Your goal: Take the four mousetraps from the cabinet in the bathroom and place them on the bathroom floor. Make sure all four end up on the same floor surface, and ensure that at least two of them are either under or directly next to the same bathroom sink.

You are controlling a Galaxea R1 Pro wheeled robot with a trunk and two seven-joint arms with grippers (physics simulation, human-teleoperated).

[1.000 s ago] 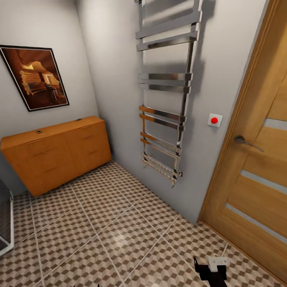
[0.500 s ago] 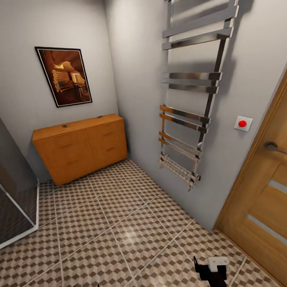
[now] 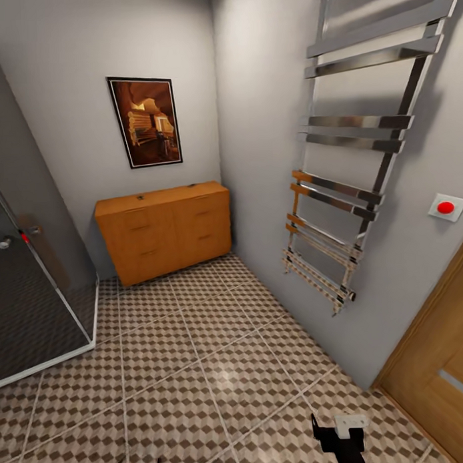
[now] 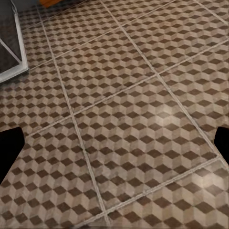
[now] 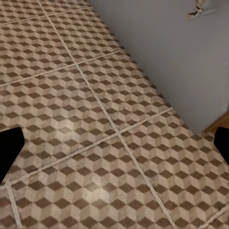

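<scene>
Two end effectors, left [image 4: 114, 143] and right [image 5: 114, 148], hang spread and empty. I steer toward the cabinet [image 3: 166, 230] at eleven o'clock, squaring up slowly across the bathroom floor [image 3: 216, 365].

The head camera looks forward and down from standing height into a bathroom corner, taking in the far orange-brown cabinet [image 3: 166, 229], a chrome towel rail [image 3: 353, 187] on the wall at right and a wide stretch of the cube-patterned bathroom floor [image 3: 196, 366]. The left wrist camera faces down at close range onto the same tiles, a white-framed glass enclosure [image 4: 13, 47] edging one corner. The right wrist camera also angles down close to the floor, where tiles meet the grey wall [image 5: 181, 62] carrying the rail.
</scene>
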